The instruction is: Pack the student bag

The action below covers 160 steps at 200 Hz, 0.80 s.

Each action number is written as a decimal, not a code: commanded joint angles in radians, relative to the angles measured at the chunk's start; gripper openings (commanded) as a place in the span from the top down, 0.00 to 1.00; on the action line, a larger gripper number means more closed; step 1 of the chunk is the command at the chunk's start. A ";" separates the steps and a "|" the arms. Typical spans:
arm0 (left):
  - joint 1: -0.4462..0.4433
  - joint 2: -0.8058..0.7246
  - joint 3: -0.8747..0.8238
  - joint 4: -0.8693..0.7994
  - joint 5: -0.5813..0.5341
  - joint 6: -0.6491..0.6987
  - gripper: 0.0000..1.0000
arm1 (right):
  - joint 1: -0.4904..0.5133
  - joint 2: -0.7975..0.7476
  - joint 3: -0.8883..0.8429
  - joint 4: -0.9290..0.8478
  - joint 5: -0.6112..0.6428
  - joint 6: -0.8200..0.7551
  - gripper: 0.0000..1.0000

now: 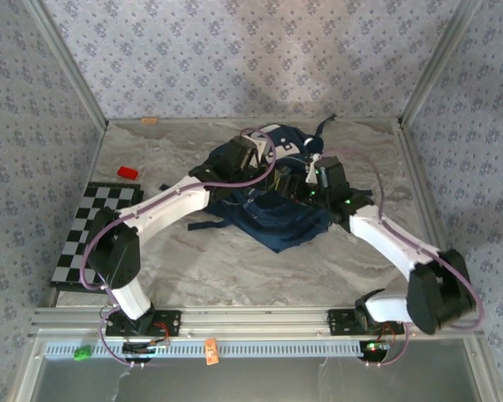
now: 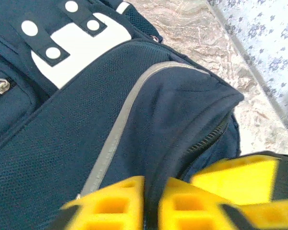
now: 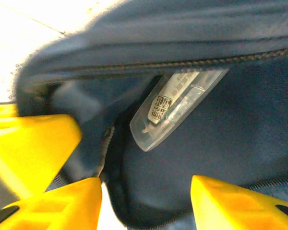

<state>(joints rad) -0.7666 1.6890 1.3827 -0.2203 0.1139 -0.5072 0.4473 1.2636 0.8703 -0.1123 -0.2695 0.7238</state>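
Left edge of the top view: one checkered mat (image 1: 96, 230) and, just above it, one small red block (image 1: 127, 172), lying loose on the table (image 1: 235, 268), well apart from the bag. Centre of the frame: one student bag (image 1: 277, 222), lying flat and rumpled, with both arms reaching onto it. In the left wrist view the left gripper (image 2: 151, 203) stands narrow, its yellow fingers (image 2: 110, 201) closed on a raised fold of navy fabric beside the open zipper (image 2: 206, 139). In the right wrist view the right gripper (image 3: 146, 206) sits at the bag's mouth, jaws moderately apart with nothing between them but lining. One clear plastic piece (image 3: 175, 108) with printed lettering lies inside; I cannot tell whether it is a packed item or a sewn-in tag. Judgement: packing is partway at best. The mouth is held open and the zipper is not yet closed. Whether the red block belongs inside, I cannot tell.
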 commanded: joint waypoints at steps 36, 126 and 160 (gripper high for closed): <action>0.058 -0.252 -0.221 0.097 -0.014 -0.176 0.50 | 0.056 -0.134 -0.017 -0.380 0.215 -0.087 0.40; 0.230 0.009 -0.376 0.409 0.194 -0.574 0.54 | 0.167 -0.121 -0.029 -0.404 0.279 -0.047 0.34; 0.213 0.054 -0.364 0.458 0.210 -0.602 0.61 | 0.157 -0.096 -0.047 -0.380 0.262 -0.051 0.33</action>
<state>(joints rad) -0.5339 1.7344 0.9916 0.1143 0.2672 -1.0554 0.6102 1.1435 0.8398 -0.4908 -0.0177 0.6659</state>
